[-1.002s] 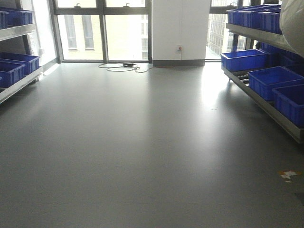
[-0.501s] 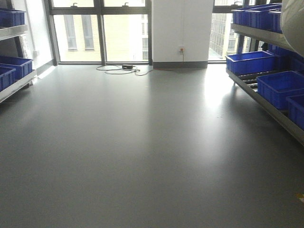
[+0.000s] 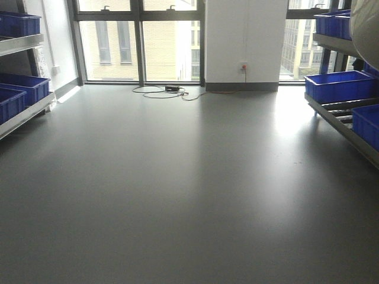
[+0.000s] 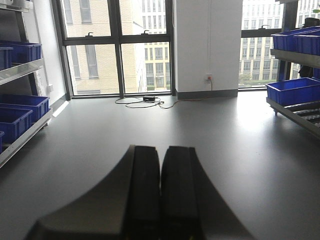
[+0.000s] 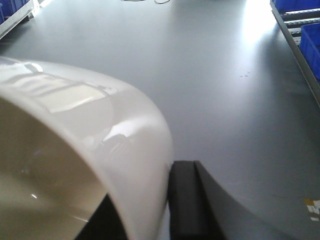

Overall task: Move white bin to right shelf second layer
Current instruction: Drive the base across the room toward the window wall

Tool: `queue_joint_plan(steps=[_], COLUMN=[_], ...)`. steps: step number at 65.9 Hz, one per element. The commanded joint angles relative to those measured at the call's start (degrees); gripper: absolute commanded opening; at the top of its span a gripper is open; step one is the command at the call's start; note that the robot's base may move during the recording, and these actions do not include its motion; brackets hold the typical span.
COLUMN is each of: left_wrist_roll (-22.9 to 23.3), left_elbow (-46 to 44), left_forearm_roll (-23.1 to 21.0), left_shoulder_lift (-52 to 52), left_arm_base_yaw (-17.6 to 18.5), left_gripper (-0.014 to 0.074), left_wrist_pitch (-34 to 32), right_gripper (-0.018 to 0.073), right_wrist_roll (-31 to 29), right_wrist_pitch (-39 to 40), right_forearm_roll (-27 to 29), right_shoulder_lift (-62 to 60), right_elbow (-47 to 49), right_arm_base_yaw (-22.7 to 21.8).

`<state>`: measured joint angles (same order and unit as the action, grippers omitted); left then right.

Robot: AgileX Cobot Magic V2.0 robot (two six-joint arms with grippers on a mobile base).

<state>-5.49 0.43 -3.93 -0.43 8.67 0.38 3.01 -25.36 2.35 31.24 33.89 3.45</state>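
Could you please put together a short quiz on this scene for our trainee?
1. True or false: the left gripper has its jaws shut with nothing between them.
2. What does the right gripper hold? A) nothing B) the white bin C) a bottle
3. Fill in: a loose black ____ lies on the floor below the window.
Key: 1 true; 2 B; 3 cable.
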Motion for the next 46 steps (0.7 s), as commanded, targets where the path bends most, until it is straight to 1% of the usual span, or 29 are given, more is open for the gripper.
queue_joint_plan(steps=[1, 46], left_wrist_roll=[0.43, 0.43], left_elbow=[1.90, 1.90], left_forearm_roll=[-0.29, -0.29], left_shoulder_lift=[-0.76, -0.76], left_arm_base_yaw=[0.11, 0.11], left_gripper=[0.0085, 0.0085], left_wrist_pitch=[-4.99, -4.99], right_gripper=[0.0024, 0.0024], right_wrist_roll=[-0.16, -0.16], right_wrist_pitch=[5.66, 5.66], right_forearm_roll=[-0.16, -0.16], right_shoulder_lift=[0.15, 0.15], right_elbow=[1.79, 1.79], right_arm_base_yaw=[-0.33, -0.33])
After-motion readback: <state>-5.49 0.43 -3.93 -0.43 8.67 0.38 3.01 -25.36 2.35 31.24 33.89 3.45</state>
